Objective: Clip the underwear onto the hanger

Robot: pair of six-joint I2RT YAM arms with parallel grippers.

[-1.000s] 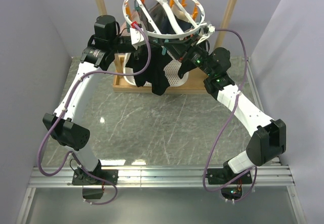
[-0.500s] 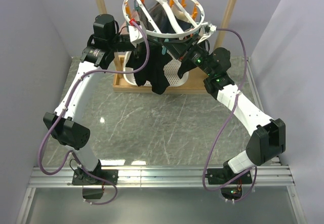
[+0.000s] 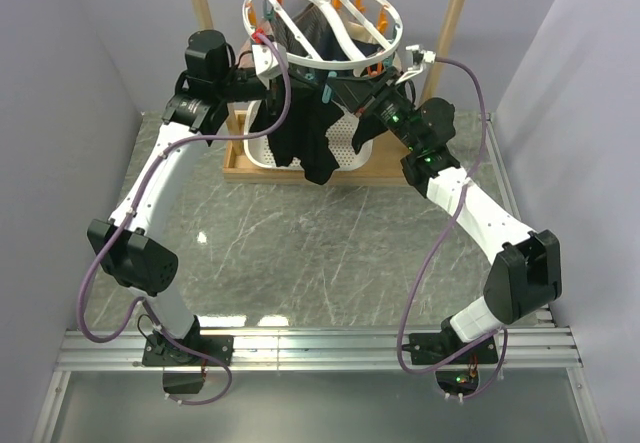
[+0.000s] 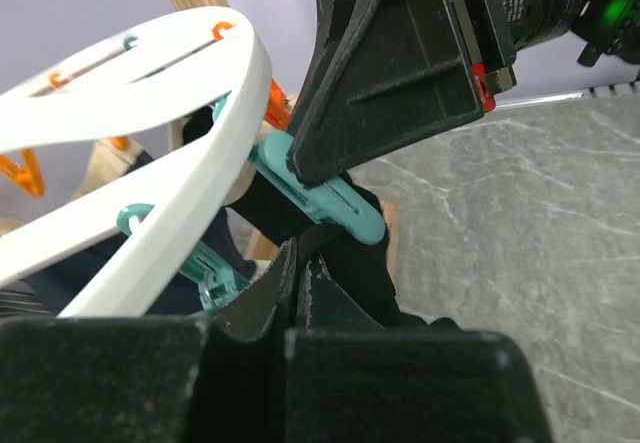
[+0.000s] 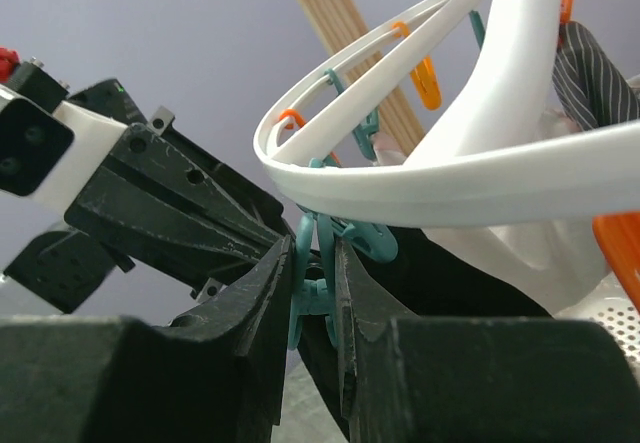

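The round white hanger hangs from the wooden rack, with orange and teal clips under its ring. The black underwear hangs below its front edge. My left gripper is shut on the underwear's upper edge, holding it up at a teal clip. My right gripper is shut on that teal clip, squeezing its handles just under the hanger ring. The two grippers meet fingertip to fingertip below the ring.
A wooden frame rack carries the hanger. A white perforated basket sits on the rack's base behind the underwear. A dark striped garment hangs inside the ring. Grey walls stand close on both sides.
Both grippers have stayed at about the same height under the hanger ring. The right gripper has stayed at the clip.
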